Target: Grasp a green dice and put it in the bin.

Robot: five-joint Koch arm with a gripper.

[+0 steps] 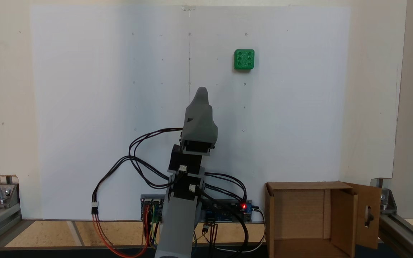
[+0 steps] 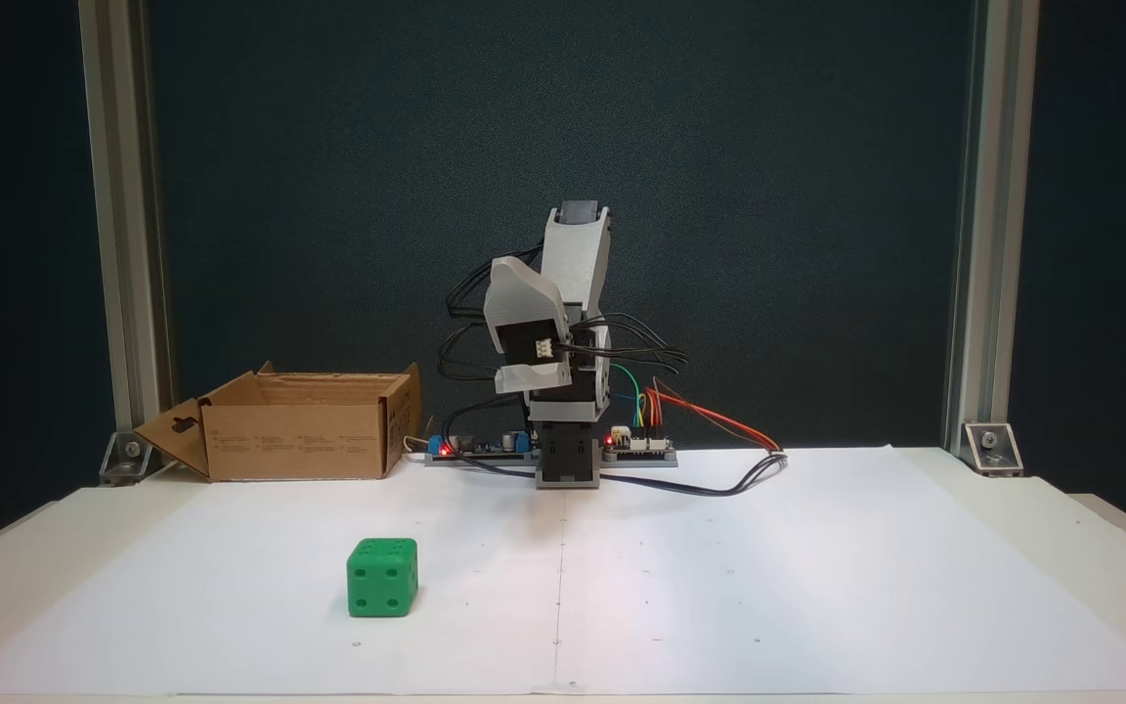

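White paper sheet (image 1: 84,107), green plastic cube dice (image 1: 244,59)

We see a matt green plastic dice (image 1: 244,59), a rough brown corrugated cardboard bin (image 1: 301,211), smooth white paper (image 2: 719,587) over the table, matt grey plastic arm shells (image 1: 200,122), and brushed metal frame rails (image 2: 123,244).

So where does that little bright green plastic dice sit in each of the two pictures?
Fixed view from above: the small bright green plastic dice lies upper right of centre on the white paper, six pips up.
Fixed view from the front: it sits lower left of centre, near the camera.
Shared landmark: the brown cardboard box beside the arm's base.
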